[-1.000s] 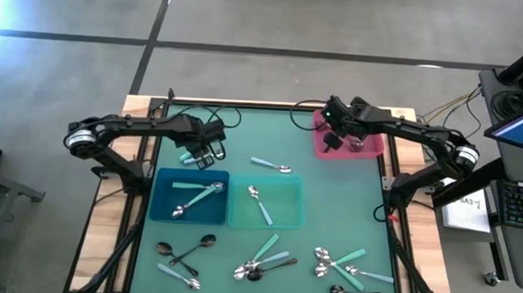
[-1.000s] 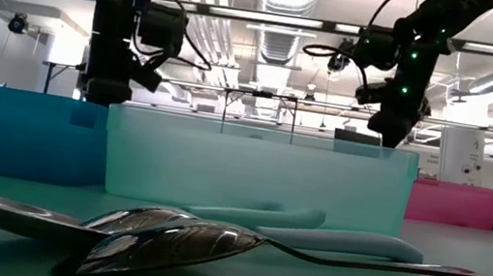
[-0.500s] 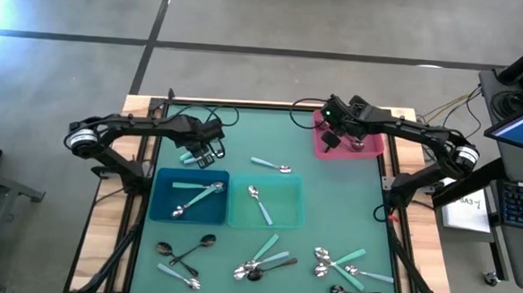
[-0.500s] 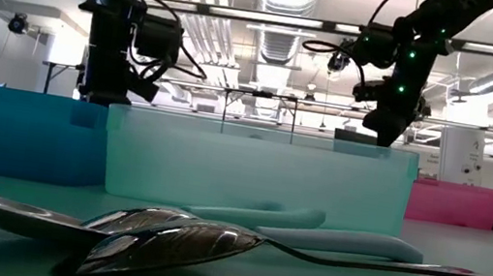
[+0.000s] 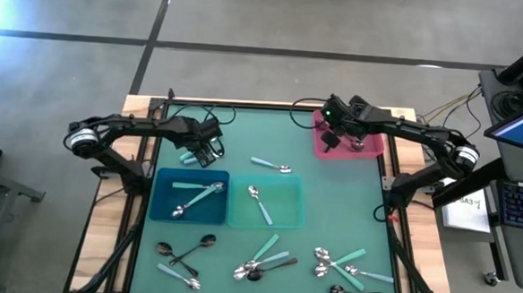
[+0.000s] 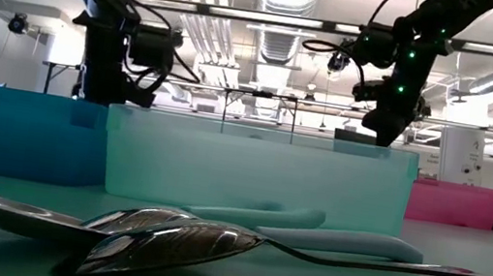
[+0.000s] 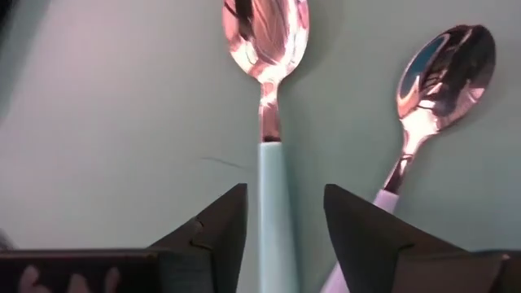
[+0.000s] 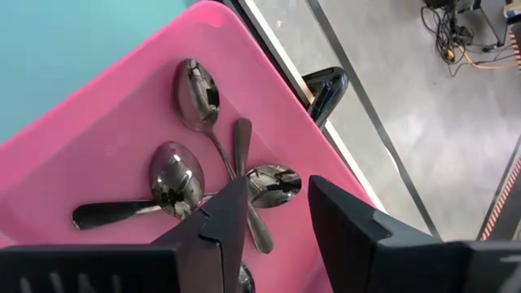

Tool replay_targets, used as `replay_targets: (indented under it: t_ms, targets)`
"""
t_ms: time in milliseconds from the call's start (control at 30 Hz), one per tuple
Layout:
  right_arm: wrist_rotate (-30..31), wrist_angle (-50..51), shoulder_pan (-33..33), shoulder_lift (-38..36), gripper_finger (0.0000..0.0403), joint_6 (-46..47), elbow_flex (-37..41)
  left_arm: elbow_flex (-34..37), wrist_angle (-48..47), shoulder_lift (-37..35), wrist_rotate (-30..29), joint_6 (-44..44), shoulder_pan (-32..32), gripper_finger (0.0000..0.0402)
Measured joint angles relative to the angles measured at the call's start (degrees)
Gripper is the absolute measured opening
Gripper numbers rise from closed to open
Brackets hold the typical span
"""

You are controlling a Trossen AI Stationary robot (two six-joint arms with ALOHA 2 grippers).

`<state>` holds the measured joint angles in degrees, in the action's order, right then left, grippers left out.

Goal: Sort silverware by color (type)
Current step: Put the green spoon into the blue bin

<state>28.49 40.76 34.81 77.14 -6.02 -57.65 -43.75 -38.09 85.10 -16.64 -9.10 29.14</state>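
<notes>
Hovering low over the tabletop (image 5: 322, 181), just behind the blue bin (image 5: 189, 197), the left pincer (image 7: 283, 213) is seen with its fingers apart, a teal-handled spoon (image 7: 269, 98) lying between them but not clamped. A second, light-blue-handled spoon (image 7: 435, 89) lies just beside it, bowl up. From above, the left pincer (image 5: 206, 148) is placed near the tabletop's left rear part.

The right pincer (image 8: 273, 213) is held above the pink bin (image 8: 106, 114) at the right rear corner, fingers apart and empty. Four silver spoons (image 8: 220, 175) are found in that bin, their handles crossing (one bowl partly hidden behind a finger). From above, the right pincer (image 5: 334, 128) is seen over the pink bin (image 5: 369, 152).

Spoons are held in the blue bin, and one light-blue-handled spoon (image 5: 259, 202) lies in the teal bin (image 5: 284, 221). Another light-blue-handled spoon (image 5: 271, 166) lies loose behind the teal bin. Mixed spoons are scattered along the front: a dark pair (image 5: 184, 247) at the left, a middle cluster (image 5: 265, 259), and a right cluster (image 5: 345, 267). In the low view, a shiny spoon bowl (image 6: 163, 238) fills the foreground.
</notes>
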Motion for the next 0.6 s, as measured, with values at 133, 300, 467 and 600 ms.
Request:
replay_targets:
  t_ms: [133, 300, 467, 600]
  targets:
    - [0.0, -0.9, 0.0, 0.0, 0.0124, 0.0, 0.0, 1.8, 3.3, 0.0, 5.9, -1.2, 2.2, 0.0161]
    - [-0.2, -1.2, 0.0, 0.0, 0.0121, 0.0, 0.0, 3.5, 6.7, -0.2, 5.8, -1.3, 4.9, 0.0166]
    - [-0.2, -1.2, 0.0, 0.0, 0.0123, 0.0, 0.0, 3.5, 6.7, -0.2, 5.8, -1.2, 6.0, 0.0157]
    - [-0.2, -1.2, 0.0, 0.0, 0.0118, 0.0, 0.0, 3.4, 6.5, -0.1, 6.0, -0.5, 6.0, 0.0114]
